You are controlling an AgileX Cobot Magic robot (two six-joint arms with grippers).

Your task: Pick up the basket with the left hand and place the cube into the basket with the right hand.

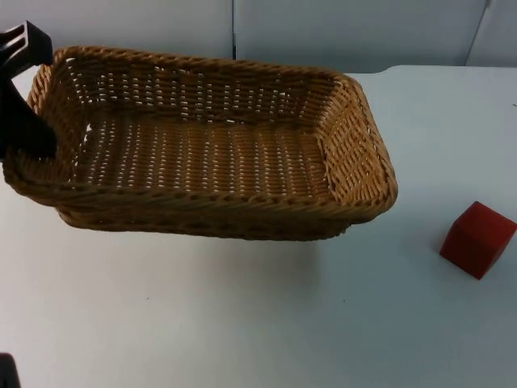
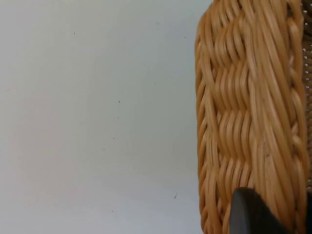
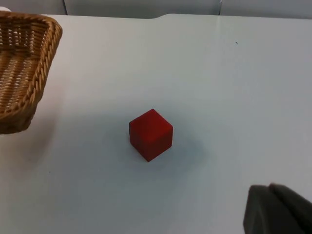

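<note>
The left claw (image 1: 28,133) is clamped on the left short end of a woven wicker basket (image 1: 210,153), with one black finger inside the rim and the rest of the arm outside it. In the left wrist view a black fingertip (image 2: 251,214) presses against the outer weave of the basket wall. The basket appears lifted and slightly tilted, judging by the soft shadow on the white surface (image 1: 242,323) beneath its near side. Holding it by one end leaves the whole open mouth free to receive something from the right. The basket is empty.

The red cube (image 1: 478,239) sits on the surface to the right of the basket and nearer, well apart from it, with nothing touching it. The right claw (image 3: 278,212) hovers near the cube, looking down on it from the near right side, not yet in contact. Whether its fingers are open or closed cannot be told. It is likely lined up for a descent onto the cube, the step still to be done.
</note>
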